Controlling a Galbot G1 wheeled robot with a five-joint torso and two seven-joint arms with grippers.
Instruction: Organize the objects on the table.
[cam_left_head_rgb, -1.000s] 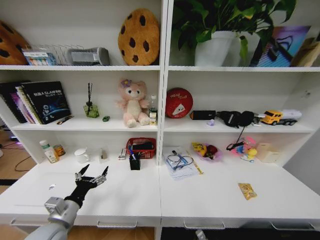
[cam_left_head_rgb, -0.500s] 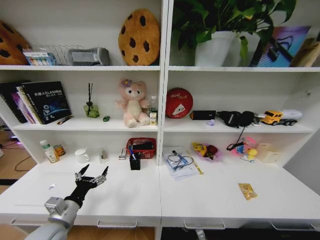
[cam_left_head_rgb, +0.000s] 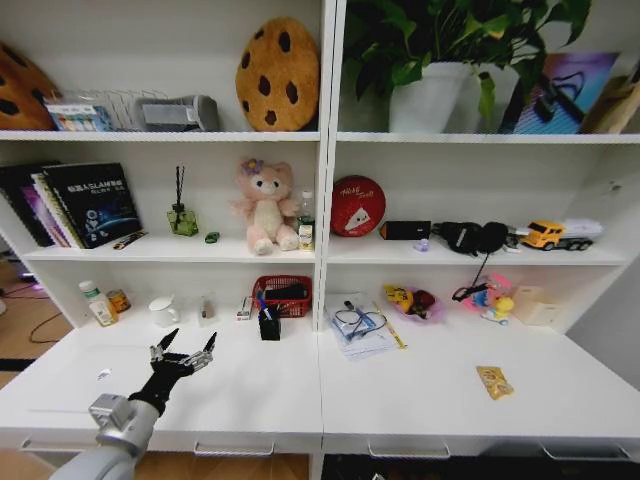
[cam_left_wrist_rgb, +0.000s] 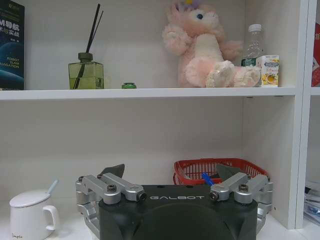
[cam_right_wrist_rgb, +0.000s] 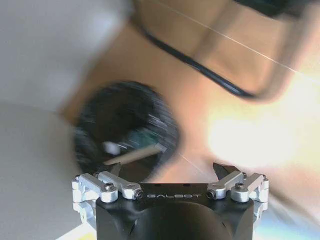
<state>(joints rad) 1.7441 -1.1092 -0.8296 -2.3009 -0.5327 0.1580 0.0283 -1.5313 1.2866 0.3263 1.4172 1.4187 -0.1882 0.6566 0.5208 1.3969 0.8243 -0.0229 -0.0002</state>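
The small green can sits on the middle shelf near the pink bear, not down on the table. No object has shifted in the last second. The left gripper still hangs over the desk's left end, jaws wide and empty, so no tidying is under way yet. The right gripper is likewise spread and empty, aimed at the wooden floor.

White bench; pink plush bear; brown cookie cushion with dark chips; red mesh basket; green diffuser bottle; yellow toy truck; white mug.
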